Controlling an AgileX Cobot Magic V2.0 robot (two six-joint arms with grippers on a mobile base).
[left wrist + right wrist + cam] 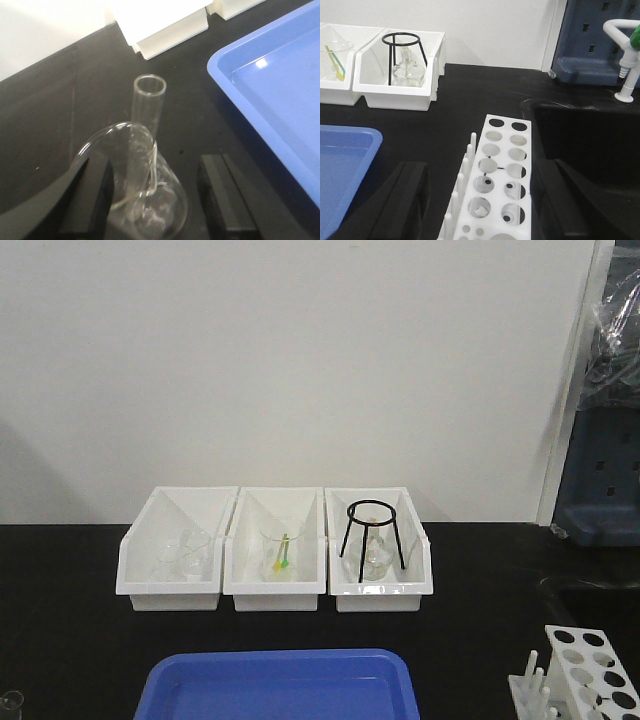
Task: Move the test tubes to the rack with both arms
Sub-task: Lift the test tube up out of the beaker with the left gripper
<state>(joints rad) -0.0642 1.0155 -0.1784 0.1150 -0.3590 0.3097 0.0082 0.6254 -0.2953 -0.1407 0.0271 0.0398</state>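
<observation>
A clear glass test tube [148, 107] stands tilted in a clear glass beaker [167, 202] on the black bench. My left gripper [157, 200] is open, its dark fingers [92, 192] on either side of the beaker, apart from the glass. The tube's rim also shows at the bottom left of the front view [10, 700]. The white test tube rack [502, 170] stands at the front right [590, 670]; no tube shows in its holes. My right gripper [480, 200] is open, its fingers [405, 200] on either side of the rack. Neither gripper shows in the front view.
A blue tray [280, 685] lies at the front centre. Three white bins [275, 585] stand behind it, holding glassware, and the right one holds a black tripod stand [373, 530]. A black sink [585, 145] with a white tap [626, 55] lies right of the rack.
</observation>
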